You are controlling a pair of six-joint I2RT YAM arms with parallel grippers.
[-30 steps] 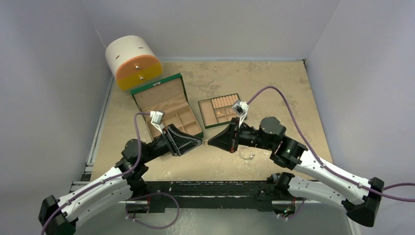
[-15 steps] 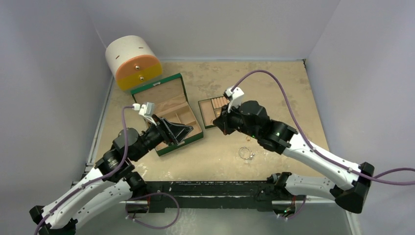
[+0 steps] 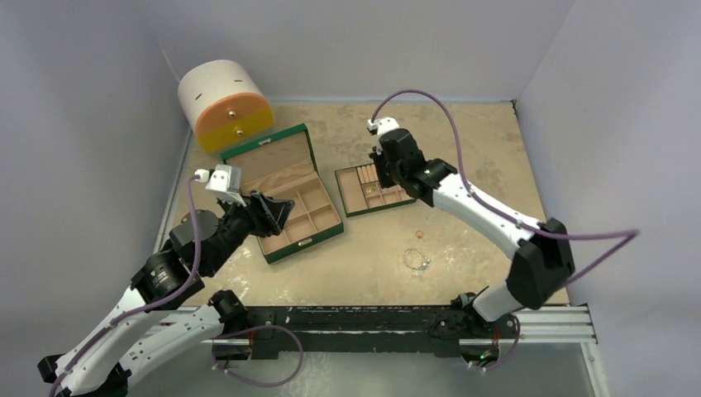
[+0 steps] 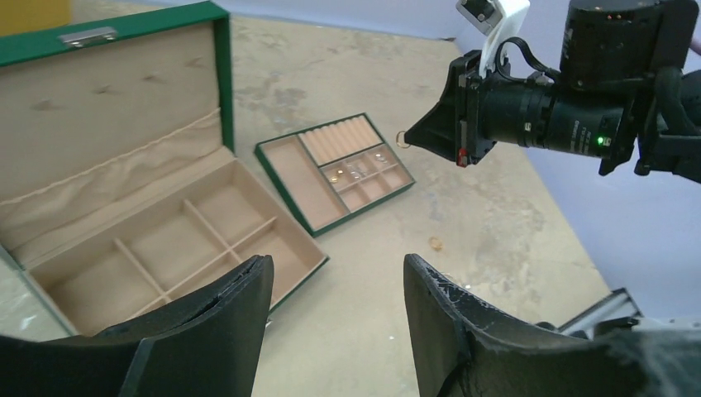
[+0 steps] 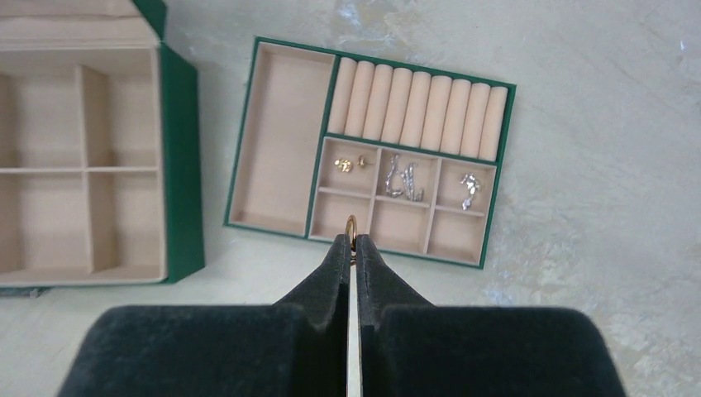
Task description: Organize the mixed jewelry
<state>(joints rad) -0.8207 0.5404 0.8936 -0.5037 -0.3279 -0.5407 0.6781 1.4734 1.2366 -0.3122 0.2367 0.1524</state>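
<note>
My right gripper [image 5: 351, 244] is shut on a small gold ring [image 5: 351, 226] that stands upright between its tips. It hangs above the near edge of the small green tray [image 5: 281, 141], over the divided compartments. It shows in the top view [image 3: 382, 175] and in the left wrist view [image 4: 411, 139]. The compartments hold a gold stud [image 5: 343, 164] and silvery earrings [image 5: 402, 178]. My left gripper [image 4: 337, 269] is open and empty, above the open green box [image 3: 285, 186]. A loose gold ring [image 3: 419, 234] and a silvery wire hoop [image 3: 416, 260] lie on the table.
The round white-and-orange drawer case [image 3: 225, 106] stands at the far left corner. The green box has an upright lid and empty tan compartments [image 4: 165, 240]. Grey walls close in the table on three sides.
The two grippers met tip to tip at the table's near middle, then parted. The right one swung away to above the tray with the ring. The left one drew back left.
</note>
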